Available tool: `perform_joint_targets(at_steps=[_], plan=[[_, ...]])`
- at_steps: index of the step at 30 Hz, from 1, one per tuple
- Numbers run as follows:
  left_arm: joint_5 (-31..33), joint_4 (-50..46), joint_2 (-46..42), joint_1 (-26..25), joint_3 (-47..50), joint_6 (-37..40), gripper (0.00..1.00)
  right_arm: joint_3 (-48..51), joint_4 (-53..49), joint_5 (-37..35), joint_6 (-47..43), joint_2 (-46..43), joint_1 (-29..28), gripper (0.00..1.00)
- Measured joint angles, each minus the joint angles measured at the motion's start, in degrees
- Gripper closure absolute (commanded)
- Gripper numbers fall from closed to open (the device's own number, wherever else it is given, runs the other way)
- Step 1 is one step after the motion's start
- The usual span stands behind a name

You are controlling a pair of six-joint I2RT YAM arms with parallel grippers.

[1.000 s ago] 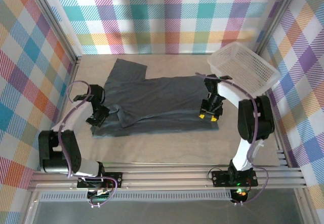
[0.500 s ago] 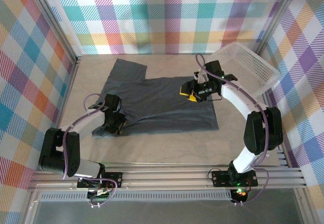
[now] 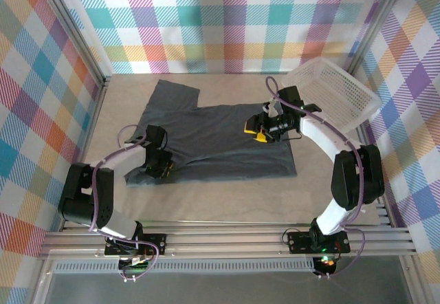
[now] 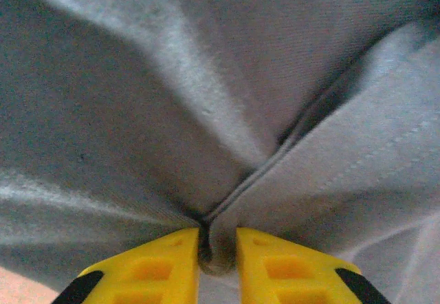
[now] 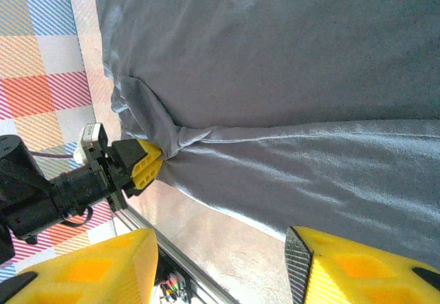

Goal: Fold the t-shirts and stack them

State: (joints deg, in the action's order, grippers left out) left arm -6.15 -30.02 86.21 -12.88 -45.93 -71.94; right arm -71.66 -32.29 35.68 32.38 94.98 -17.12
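A dark grey t-shirt (image 3: 220, 132) lies spread across the middle of the table, one sleeve reaching toward the back left. At its front left part my left gripper (image 3: 161, 165) is shut on a raised fold of the cloth. In the left wrist view that fold of the t-shirt (image 4: 172, 77) is pinched between the yellow jaws of the left gripper (image 4: 218, 249). My right gripper (image 3: 258, 128) hovers over the shirt's right half, open with nothing between its fingers. The right wrist view looks across the t-shirt (image 5: 275, 63) from the right gripper (image 5: 220, 266) toward the left gripper (image 5: 141, 163).
A white mesh basket (image 3: 333, 91) leans tilted at the back right corner. Plaid walls (image 3: 41, 91) close in the left, back and right sides. Bare tan table (image 3: 227, 201) lies in front of the shirt, then the aluminium rails (image 3: 227, 239).
The left gripper slid right along the shirt's front left part and closed on a fold. The right gripper lifted from the front right hem to above the shirt's right half.
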Motion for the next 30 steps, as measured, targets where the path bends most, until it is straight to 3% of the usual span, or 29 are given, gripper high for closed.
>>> perform_joint_targets(at_steps=[7, 9, 11, 17, 22, 30], plan=[[0.83, -0.44, 0.79, -0.02, -3.65, 1.53, 0.82, 0.00, 0.20, 0.24, 0.22, 0.00, 0.00, 0.49], [0.83, -1.31, 1.60, -0.02, -4.59, 2.14, 0.87, 0.00, 0.20, 0.39, 0.20, 0.02, 0.00, 0.49], [0.79, -1.40, 2.43, -0.02, -4.96, 2.67, 0.98, 0.00, 0.20, 0.42, 0.20, 0.02, 0.00, 0.50], [0.81, -2.91, 4.37, -0.13, -6.78, 4.31, 1.00, 0.00, 0.15, 0.39, 0.20, 0.02, 0.00, 0.51], [2.01, -6.40, 8.15, -1.25, -16.09, 7.67, 1.00, -0.04, 0.13, 0.37, 0.20, 0.22, 0.00, 0.51], [4.20, -14.14, 23.98, -4.68, -37.16, 18.03, 1.00, -1.49, -0.20, 0.35, 0.20, 1.31, 0.00, 0.52]])
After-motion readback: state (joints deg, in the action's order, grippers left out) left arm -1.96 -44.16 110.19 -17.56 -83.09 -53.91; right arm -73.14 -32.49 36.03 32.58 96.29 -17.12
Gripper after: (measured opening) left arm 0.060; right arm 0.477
